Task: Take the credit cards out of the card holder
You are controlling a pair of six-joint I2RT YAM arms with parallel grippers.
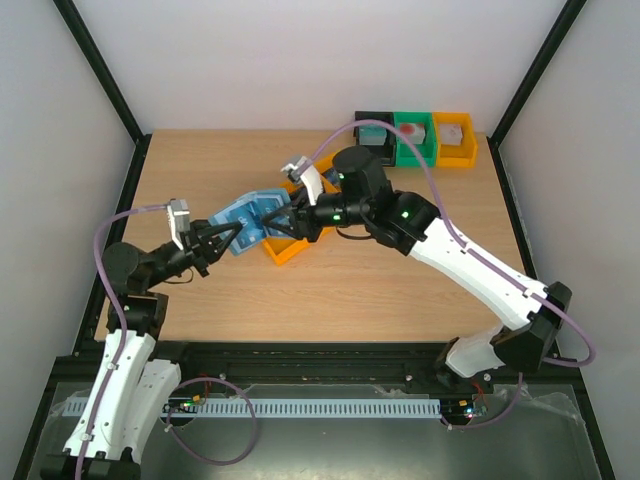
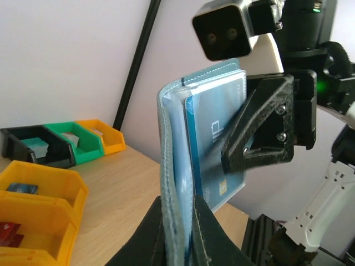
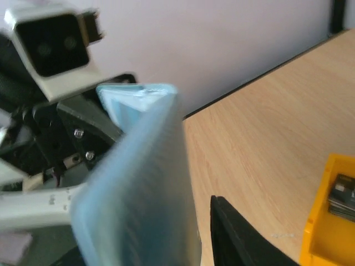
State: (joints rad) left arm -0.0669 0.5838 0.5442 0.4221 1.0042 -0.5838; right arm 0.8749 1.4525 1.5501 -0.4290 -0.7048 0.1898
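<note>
The light blue card holder (image 1: 248, 214) is held upright off the table, and my left gripper (image 1: 226, 238) is shut on its lower edge. In the left wrist view the holder (image 2: 173, 144) stands between my left gripper's jaws (image 2: 178, 204), and a blue credit card (image 2: 217, 138) lies inside its open right side. My right gripper (image 1: 284, 218) is at that side, with one finger (image 2: 265, 124) against the card. In the right wrist view the blurred holder (image 3: 141, 183) fills the left, and a gap shows between it and the one visible finger (image 3: 236, 238). The other finger is hidden.
An orange bin (image 1: 283, 250) sits on the table right under the grippers. It holds a blue card (image 2: 22, 188), a red card (image 2: 8, 233) and a dark card (image 3: 340, 194). Black (image 1: 374, 128), green (image 1: 414, 140) and orange (image 1: 455, 140) bins stand at the back right.
</note>
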